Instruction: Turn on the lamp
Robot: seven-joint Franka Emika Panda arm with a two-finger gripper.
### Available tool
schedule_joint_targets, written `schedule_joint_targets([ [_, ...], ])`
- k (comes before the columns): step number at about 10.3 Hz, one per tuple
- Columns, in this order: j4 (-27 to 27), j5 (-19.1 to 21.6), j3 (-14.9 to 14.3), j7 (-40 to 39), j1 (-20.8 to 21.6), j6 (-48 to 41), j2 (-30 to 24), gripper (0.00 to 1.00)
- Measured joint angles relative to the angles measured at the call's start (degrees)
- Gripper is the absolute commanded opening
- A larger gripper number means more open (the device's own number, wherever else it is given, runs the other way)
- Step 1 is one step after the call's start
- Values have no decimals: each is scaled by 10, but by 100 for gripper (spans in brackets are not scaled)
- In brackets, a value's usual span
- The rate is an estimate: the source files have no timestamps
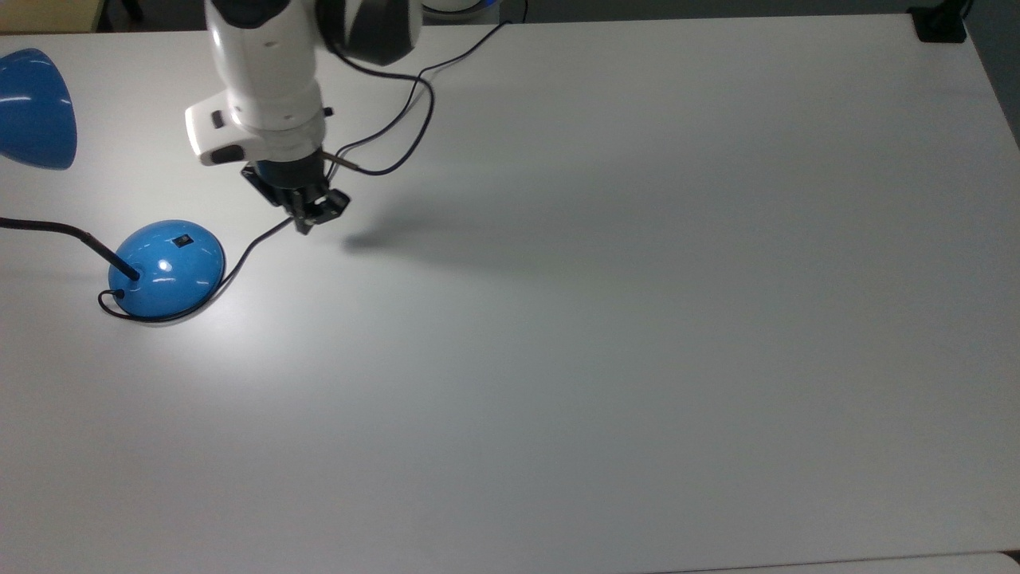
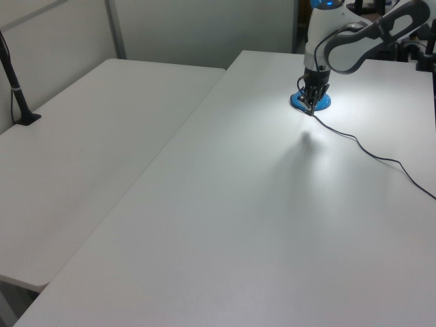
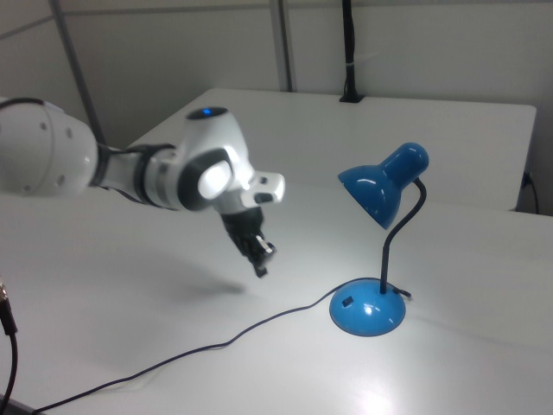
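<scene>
The lamp's glossy blue dome base (image 1: 167,267) stands at the top view's left, its small black switch (image 1: 183,241) uncovered. A black neck (image 1: 72,233) leads up to the blue cone shade (image 1: 32,108). Bright light falls on the table around the base. In the right view the base (image 3: 369,309) sits under the shade (image 3: 380,186). My gripper (image 1: 307,223) hangs above the table to the top view's right of the base, clear of it, shut with nothing held. It also appears in the left view (image 2: 312,109) and the right view (image 3: 261,264).
The lamp's thin black cord (image 1: 374,131) runs from the base under my gripper to the table's far edge. A black clamp (image 1: 940,24) sits at the top view's far right corner. A second white table (image 2: 82,136) adjoins at the left view's left.
</scene>
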Motion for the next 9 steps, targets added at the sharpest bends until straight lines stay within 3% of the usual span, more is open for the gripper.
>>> schedule_joint_targets([
  [3, 69, 1, 11, -2, 77, -178, -50, 6],
  [6, 171, 20, 11, -82, 124, -371, -71, 33],
  [7, 188, 25, 10, -95, 134, -388, -79, 51],
  [8, 194, 25, 9, -99, 142, -393, -90, 96],
  [9, 195, 25, 8, -101, 145, -394, -102, 100],
])
